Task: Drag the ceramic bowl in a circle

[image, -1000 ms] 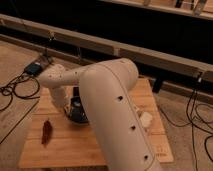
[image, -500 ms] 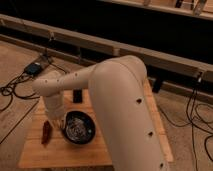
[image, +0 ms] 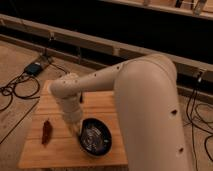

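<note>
The ceramic bowl (image: 96, 138) is held tilted above the wooden table (image: 60, 154), right of centre and close to the front edge. The gripper (image: 78, 131) is at the bowl's left rim, at the end of the white arm (image: 95, 82), which drops steeply from its elbow above the table. It seems to be touching the rim, though the wrist hides the contact. I cannot tell whether the gripper is spread, pressed together or pinching the rim.

To drag well from here:

- Set the bowl's base flat on the wood. Any lift at the rim would probably tip it, since the hold is on 1 side only.
- Move slowly and evenly. A glossy glazed bowl will likely slide easily, but it may swivel around the contact point rather than follow it.
- Keep the circle tight and lean it toward the back of the table, because the front edge is near.
- Steer clear of 2 things. A brown object (image: 46, 132) lies to the left, well apart from the bowl, and a small dark upright item (image: 80, 97) stands behind the arm.
- Press down only lightly, so the rim does not skid out of the hold
</note>
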Available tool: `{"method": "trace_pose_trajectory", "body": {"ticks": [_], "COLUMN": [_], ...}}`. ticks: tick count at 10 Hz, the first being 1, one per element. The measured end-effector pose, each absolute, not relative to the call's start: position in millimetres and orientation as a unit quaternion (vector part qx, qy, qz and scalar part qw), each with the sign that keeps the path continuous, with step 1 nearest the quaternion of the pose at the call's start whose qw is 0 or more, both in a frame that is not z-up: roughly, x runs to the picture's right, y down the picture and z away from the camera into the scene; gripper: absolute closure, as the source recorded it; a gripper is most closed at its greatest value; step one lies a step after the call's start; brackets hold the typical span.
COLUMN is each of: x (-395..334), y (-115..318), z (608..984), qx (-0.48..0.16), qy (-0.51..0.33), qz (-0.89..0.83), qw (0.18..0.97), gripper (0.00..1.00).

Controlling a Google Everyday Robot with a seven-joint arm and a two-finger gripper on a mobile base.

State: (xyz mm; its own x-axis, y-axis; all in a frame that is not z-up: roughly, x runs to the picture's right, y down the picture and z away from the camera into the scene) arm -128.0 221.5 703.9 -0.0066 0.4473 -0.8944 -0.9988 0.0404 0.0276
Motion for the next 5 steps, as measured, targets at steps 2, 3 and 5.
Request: {"method": "trace_pose_trajectory", "body": {"ticks": [2,3,5], "x": [-82,-65,-41], "y": [216,210,192], "z": [711,719,745], "qx": [-0.336,-0.326,-0.307], "qy": [0.413,0.419,0.424], "qz": [0.610,0.614,0.617], "qw": [0.587,0.584,0.587], "gripper": [1.00,1.00,1.00]}}
